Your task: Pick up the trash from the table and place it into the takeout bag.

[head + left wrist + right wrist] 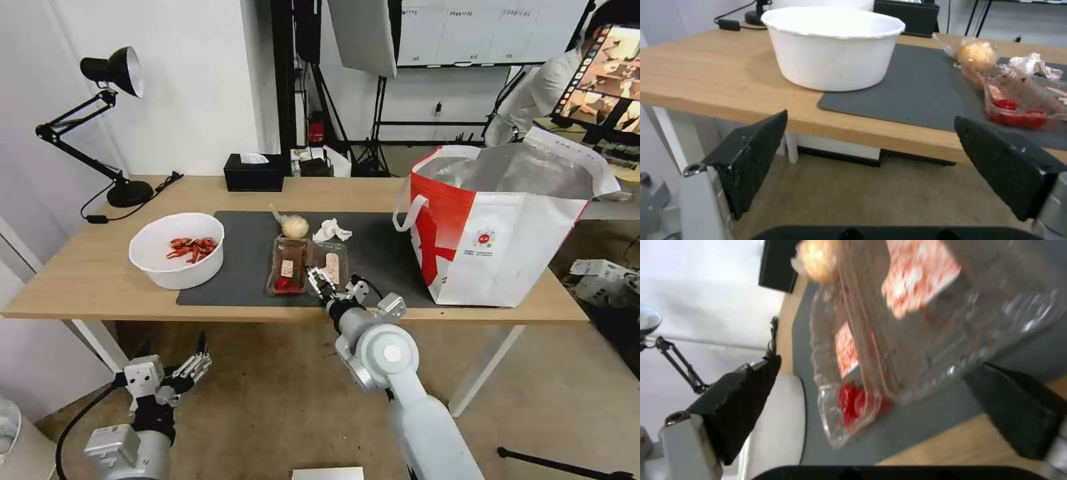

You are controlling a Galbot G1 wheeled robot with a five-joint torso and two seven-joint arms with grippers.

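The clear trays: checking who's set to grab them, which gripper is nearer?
Right. The right gripper is at the clear trays' near edge, fingers open; the left gripper is held in front of the table, off to the left.

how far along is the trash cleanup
Nothing looks bagged yet: the bowl, both trays, the wrapped ball and the tissue all sit on the table. In hand: the right gripper, open, is at the trays' near edge. Left gripper is held open in front of the table. All five pieces remain for the bag.
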